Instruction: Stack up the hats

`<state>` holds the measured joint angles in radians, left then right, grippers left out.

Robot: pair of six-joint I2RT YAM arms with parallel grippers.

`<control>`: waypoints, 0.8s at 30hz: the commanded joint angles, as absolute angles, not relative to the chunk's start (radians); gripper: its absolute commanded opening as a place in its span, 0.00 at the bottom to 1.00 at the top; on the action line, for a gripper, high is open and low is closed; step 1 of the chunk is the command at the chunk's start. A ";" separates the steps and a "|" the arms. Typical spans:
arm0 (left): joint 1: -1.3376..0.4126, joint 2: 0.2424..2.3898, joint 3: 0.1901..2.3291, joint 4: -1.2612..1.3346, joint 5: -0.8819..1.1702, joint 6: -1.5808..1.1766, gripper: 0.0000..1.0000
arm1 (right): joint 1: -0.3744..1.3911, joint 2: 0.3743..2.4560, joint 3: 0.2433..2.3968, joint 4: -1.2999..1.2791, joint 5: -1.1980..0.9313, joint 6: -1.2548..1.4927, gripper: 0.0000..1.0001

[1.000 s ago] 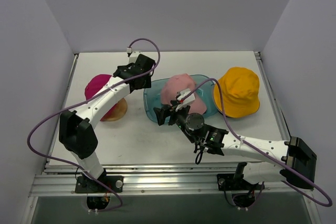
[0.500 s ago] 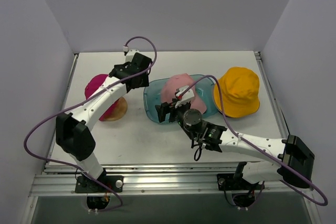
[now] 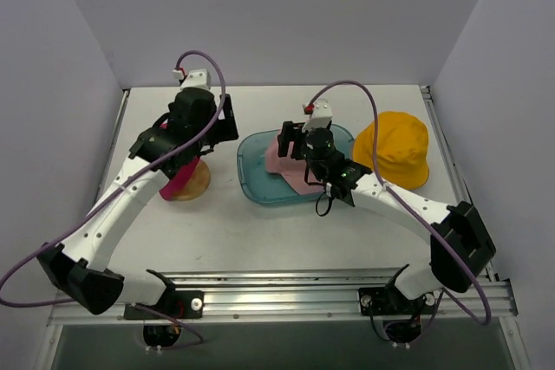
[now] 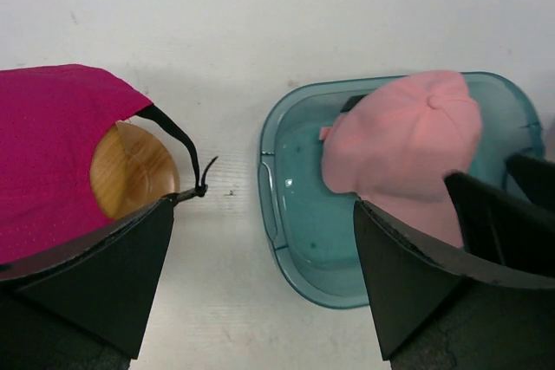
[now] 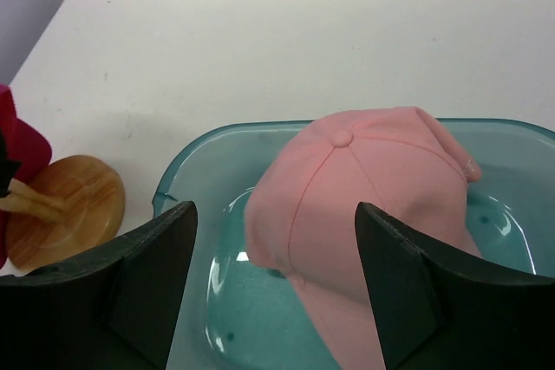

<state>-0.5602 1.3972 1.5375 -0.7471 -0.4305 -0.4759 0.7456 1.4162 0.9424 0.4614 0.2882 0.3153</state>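
The big white table (image 3: 225, 223) holds everything. On it, near the middle and a bit toward the far edge, sits a see-through teal plastic tray (image 3: 256, 181) with an oval shape.

A soft yellow-orange cloth hat (image 3: 397, 149) lies flat on the table near the right edge, just beside the tray. A soft magenta cloth hat (image 4: 43, 153) is near the left edge. It hangs over a round wooden stand (image 4: 130, 171), and part of the wood peeks out from under it. A thin black cord (image 4: 178, 140) with a knot hangs from this hat.

A soft pale pink cloth hat (image 5: 364, 188) lies inside the tray, about in the middle.

The left tool (image 4: 264, 214) hangs above the table, over the bare spot between the stand and the tray. Its two fingers are wide apart and nothing is in them.

The right tool (image 5: 276, 214) is over the tray, right at the pink hat. Its fingers are apart too, with the pink hat showing between them. I cannot tell if they touch the hat.
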 commanded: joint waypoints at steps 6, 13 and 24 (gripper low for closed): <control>-0.564 1.180 1.427 -0.615 -0.195 -0.448 0.94 | 0.677 1.629 1.167 0.296 0.259 0.345 0.70; -0.565 1.082 1.310 -0.575 -0.113 -0.445 0.94 | 0.646 1.772 1.278 0.146 0.328 0.397 0.70; -0.566 1.011 1.229 -0.574 -0.118 -0.453 0.94 | 0.643 1.859 1.347 0.091 0.348 0.399 0.33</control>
<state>-0.5621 1.0359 1.2381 -0.6266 -0.1383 -0.4587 0.6483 1.8473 1.3148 0.1471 0.3248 0.3931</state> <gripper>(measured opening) 0.939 0.366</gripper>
